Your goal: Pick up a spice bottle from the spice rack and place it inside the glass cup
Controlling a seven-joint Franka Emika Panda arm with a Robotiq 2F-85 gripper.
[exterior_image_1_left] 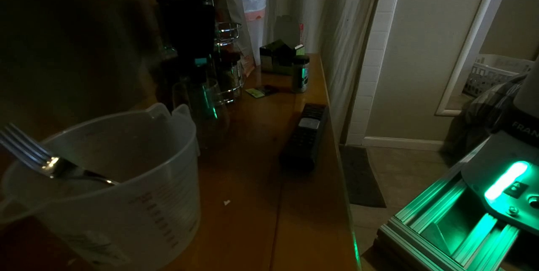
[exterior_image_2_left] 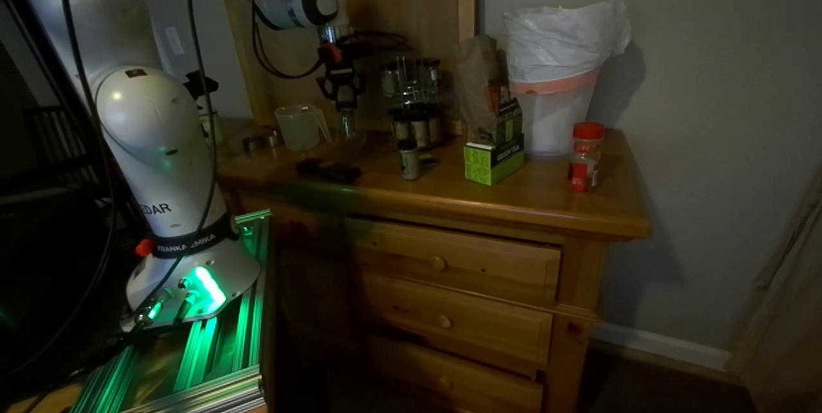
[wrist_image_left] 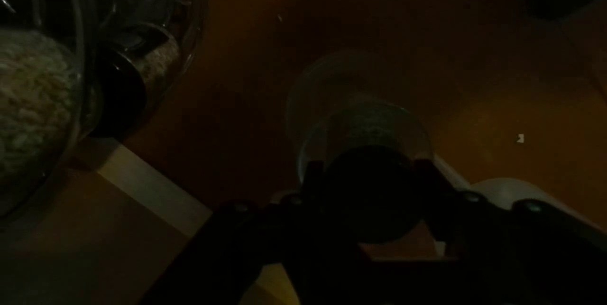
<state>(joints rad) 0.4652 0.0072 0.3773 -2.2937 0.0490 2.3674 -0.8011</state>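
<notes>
My gripper (exterior_image_2_left: 347, 103) points down over the dresser top, with its fingers against both sides of a spice bottle's black lid in the wrist view (wrist_image_left: 367, 167). The held spice bottle (wrist_image_left: 372, 196) is a small jar with pale contents; its body also shows in an exterior view (exterior_image_1_left: 205, 98). The clear glass cup (exterior_image_1_left: 221, 123) stands below; the bottle's lower part is within its rim, apparently above its floor. The cup also shows in the wrist view (wrist_image_left: 418, 127), faintly. The dark two-tier spice rack (exterior_image_2_left: 414, 88) with glass jars stands beside the cup, partly behind my gripper in an exterior view (exterior_image_1_left: 229, 87).
A translucent measuring cup (exterior_image_1_left: 139, 203) with a fork (exterior_image_1_left: 54, 167) stands near the glass. A black remote (exterior_image_1_left: 303, 136) and a loose spice jar (exterior_image_1_left: 300, 75) are near the dresser's front edge. A green tea box (exterior_image_2_left: 494, 156), a red-lidded bottle (exterior_image_2_left: 584, 159) and a bagged bucket (exterior_image_2_left: 555, 114) stand farther along.
</notes>
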